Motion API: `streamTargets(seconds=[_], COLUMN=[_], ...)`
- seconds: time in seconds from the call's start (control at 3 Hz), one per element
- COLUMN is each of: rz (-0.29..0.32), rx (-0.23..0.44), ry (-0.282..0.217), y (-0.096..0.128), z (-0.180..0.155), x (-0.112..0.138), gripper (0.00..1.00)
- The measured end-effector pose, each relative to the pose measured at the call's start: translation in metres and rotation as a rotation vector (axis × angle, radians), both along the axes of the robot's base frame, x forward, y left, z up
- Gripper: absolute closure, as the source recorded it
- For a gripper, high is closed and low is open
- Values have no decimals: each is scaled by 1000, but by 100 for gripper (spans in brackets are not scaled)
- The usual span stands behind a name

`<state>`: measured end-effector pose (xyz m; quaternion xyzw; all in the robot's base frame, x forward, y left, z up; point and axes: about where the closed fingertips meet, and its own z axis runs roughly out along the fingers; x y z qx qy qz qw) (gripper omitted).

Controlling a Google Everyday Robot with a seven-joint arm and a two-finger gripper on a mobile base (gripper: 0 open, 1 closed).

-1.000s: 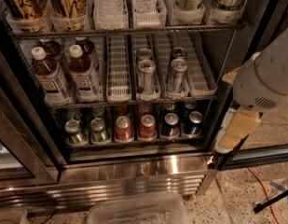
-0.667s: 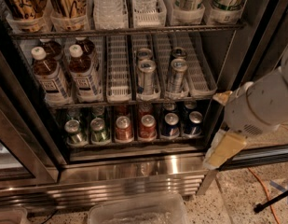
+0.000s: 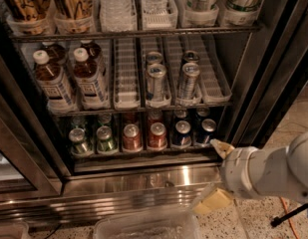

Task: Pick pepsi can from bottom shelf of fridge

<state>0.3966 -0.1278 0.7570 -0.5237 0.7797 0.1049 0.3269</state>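
The fridge (image 3: 143, 183) is seen standing open, its racks exposed, so access is judged to be settled. The bottom shelf (image 3: 143, 157) is in plain sight below the lanes of tall cans, and a front row of short cans is lined up on it: green cans (image 3: 88, 140) at the left, red cans (image 3: 143, 136) in the middle, dark blue ones at the right. The white arm (image 3: 265, 172) is brought in from the lower right, low, in front of the steel base panel and to the right of the opening. The gripper (image 3: 209, 176) is held outside the fridge, just below and to the right of the shelf's right end; one pale fingertip (image 3: 218, 147) is raised near the rail, the other is hung low over the floor, so the fingers are spread wide apart with nothing held between them. The pepsi can (image 3: 207, 129) is found upright at the right end of the front row, a second blue can (image 3: 182, 132) just beside it, neither touched. Only the approach is reckoned under way, then: the reach into the low gap, the closing on the can and the lift out are all left to be done.
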Motion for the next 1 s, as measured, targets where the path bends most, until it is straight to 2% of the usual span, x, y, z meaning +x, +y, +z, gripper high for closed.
streamTargets(seconds=[0.33,0.67,1.0], rz=[-57,-62,-121], rx=[55,56,138], ry=[-58,-56,-82], y=[9,8,13], z=[10,11,9], x=[8,9,18], gripper=[0,0,0])
